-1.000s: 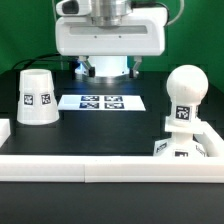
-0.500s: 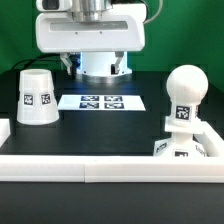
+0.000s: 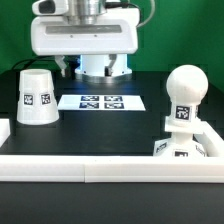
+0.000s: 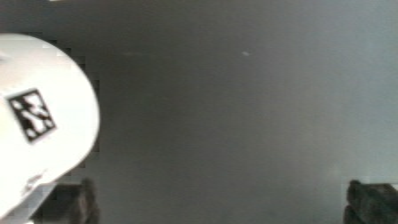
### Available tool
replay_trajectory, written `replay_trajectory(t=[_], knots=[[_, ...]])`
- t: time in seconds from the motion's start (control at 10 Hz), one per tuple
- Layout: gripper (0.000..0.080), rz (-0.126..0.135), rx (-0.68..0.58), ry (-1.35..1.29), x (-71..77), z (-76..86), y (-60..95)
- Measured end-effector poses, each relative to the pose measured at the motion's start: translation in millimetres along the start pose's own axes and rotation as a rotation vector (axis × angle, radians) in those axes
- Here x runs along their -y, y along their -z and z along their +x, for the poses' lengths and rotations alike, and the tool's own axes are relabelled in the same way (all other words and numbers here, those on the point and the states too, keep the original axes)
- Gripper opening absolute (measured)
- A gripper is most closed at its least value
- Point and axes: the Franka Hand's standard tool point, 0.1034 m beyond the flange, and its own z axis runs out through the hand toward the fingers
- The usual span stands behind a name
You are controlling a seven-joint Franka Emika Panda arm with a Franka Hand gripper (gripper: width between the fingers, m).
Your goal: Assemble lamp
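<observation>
Black and matte, the counter (image 3: 120, 130) carries all three white lamp parts, each bearing black square tags. Toward the exterior view's left edge stands the shade (image 3: 36, 96), a tapered cup resting wide end down, just beside the near-left raised border. On the exterior view's right, close to the front edge, the bulb (image 3: 183, 100) stands upright with its ball head on top and its thick stem seated in the square base block (image 3: 180, 148), which sits against the long white rail (image 3: 110, 170) running along the front edge. Between shade and bulb, farther back, the marker board (image 3: 101, 102) lies flat on the counter.

Beside the shade, the arm's white gripper (image 3: 97, 66) hangs above the counter, in front of the marker board and apart from every lamp part. Its jaws are spread wide with nothing between them: in the wrist view the two dark fingertips (image 4: 372, 198) sit far apart over bare black counter. That same view catches the curved white side of the shade (image 4: 39, 120), with one tag, off to one side of the jaws and not between them.
</observation>
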Motion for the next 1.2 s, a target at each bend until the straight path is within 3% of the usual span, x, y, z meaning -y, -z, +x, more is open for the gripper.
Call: replay_trajectory(t=[0.8, 1.2], knots=[[0.0698, 0.003, -0.016, 0.018, -39.4, -1.0, 11.8], [0.0698, -0.010, -0.012, 0.039, -49.7, -3.7, -0.4]])
